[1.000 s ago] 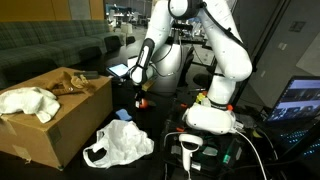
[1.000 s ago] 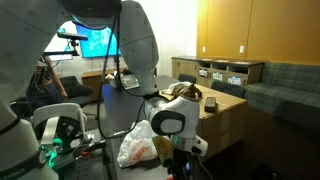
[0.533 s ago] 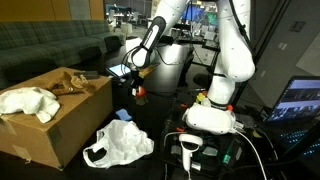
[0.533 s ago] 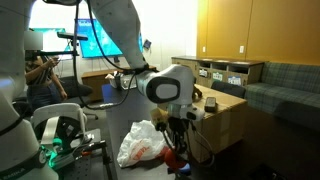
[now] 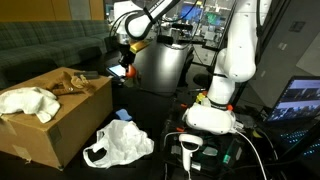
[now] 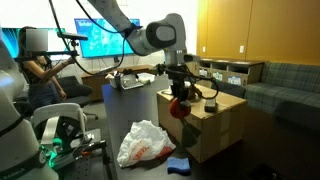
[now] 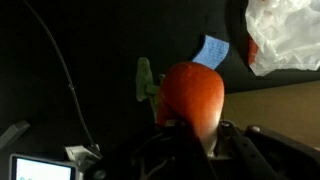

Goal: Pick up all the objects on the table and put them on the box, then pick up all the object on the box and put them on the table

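Clamped in the gripper (image 6: pixel 181 95) — orange-red piece (image 7: pixel 192 92), held above the table (image 7: pixel 100 50), just beside the top edge of the box (image 5: pixel 60 125). Below on the table: flat blue square (image 7: pixel 211 50), white plastic bag (image 5: pixel 118 143). On the box — white cloth (image 5: pixel 28 102), brown stick-like piece (image 5: pixel 75 84). Near the robot base: white VR controller (image 5: pixel 190 150).

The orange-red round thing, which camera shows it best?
The wrist view. There the orange-red piece fills the middle, close up, with a green bit at its side. In the first exterior view it is just a small red spot at the hand, too tiny for detail.
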`<move>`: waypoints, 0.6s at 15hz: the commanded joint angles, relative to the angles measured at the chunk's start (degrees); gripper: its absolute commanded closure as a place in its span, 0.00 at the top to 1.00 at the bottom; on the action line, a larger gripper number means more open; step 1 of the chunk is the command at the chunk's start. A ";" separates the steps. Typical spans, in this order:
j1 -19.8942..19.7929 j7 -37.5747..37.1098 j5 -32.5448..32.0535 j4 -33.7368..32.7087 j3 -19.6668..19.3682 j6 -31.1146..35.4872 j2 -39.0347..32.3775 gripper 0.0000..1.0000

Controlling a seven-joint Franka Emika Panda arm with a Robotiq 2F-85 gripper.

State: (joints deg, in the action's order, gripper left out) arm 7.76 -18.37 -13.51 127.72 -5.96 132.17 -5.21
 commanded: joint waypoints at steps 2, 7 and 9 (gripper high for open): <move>-0.08 -1.34 -1.41 -10.71 5.82 -7.13 -0.34 0.05; 0.83 -2.47 -2.24 -21.65 9.20 -9.20 -5.02 0.05; 1.38 -1.93 -2.64 -25.27 9.68 -9.28 -7.22 0.05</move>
State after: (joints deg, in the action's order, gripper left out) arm 8.39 -19.57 -14.50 109.87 2.96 124.89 -8.02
